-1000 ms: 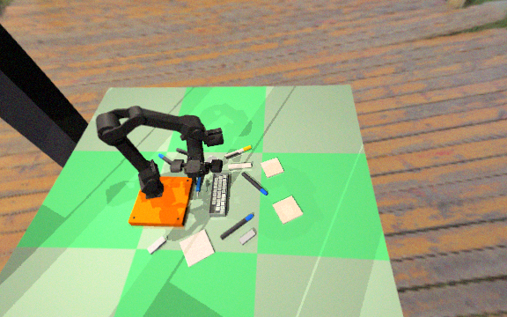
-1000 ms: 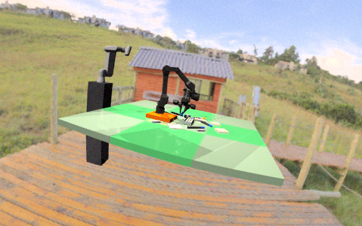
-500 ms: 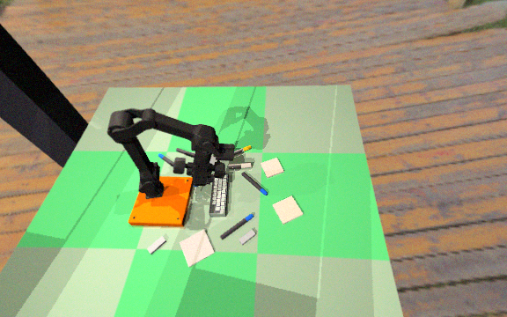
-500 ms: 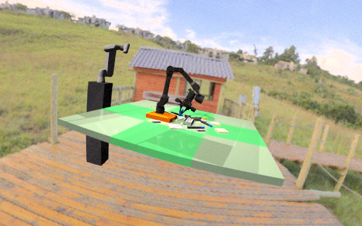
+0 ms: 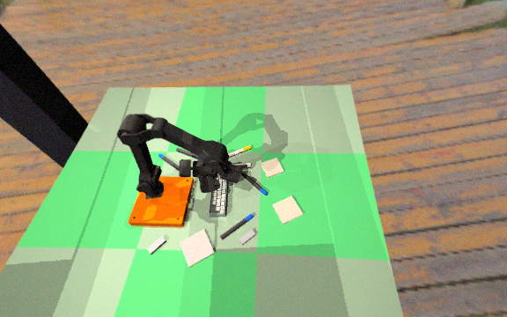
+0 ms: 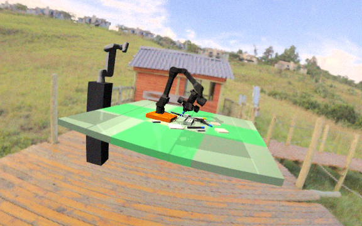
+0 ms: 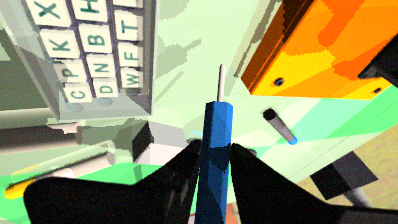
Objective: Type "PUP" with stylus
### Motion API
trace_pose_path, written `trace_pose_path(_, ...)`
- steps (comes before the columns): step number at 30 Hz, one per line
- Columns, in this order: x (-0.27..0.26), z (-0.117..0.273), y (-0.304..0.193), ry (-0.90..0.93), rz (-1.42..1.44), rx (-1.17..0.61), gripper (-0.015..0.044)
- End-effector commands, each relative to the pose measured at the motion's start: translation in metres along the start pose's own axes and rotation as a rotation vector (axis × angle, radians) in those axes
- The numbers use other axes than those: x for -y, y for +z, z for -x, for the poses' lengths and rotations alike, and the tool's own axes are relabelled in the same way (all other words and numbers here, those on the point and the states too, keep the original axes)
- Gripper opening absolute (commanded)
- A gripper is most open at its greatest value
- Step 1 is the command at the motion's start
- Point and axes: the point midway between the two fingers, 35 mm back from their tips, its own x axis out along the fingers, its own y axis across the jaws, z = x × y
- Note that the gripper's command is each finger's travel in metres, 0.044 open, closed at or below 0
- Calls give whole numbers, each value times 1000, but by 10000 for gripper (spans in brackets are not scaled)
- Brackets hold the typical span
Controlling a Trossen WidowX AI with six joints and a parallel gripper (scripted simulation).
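My gripper is shut on the blue stylus, whose thin pale tip points away from the fingers. The keyboard lies beside the orange base. In the wrist view it is at the upper left, and the stylus tip shows to its right, over the gap between keyboard and base, off the keys. The P key shows between K and C, near the keyboard's lower end there. The U key is out of the wrist view. The arm covers the keyboard's far end in the top view.
The orange base stands close beside the keyboard. Around lie dark pens with blue ends, one of them near the keyboard's near end, a yellow-ended pen, white pads such as one at the right, and small pale blocks.
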Motion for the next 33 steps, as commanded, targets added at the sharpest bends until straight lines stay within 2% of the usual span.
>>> trace_pose_path(1,-8,10,-3,44,29,-122,0)
trace_pose_path(15,-41,70,3,359,126,-525,0)
trace_pose_path(22,-43,72,5,380,130,-541,0)
trace_pose_path(29,-54,46,20,380,130,-541,0)
trace_pose_path(33,-54,45,21,380,130,-541,0)
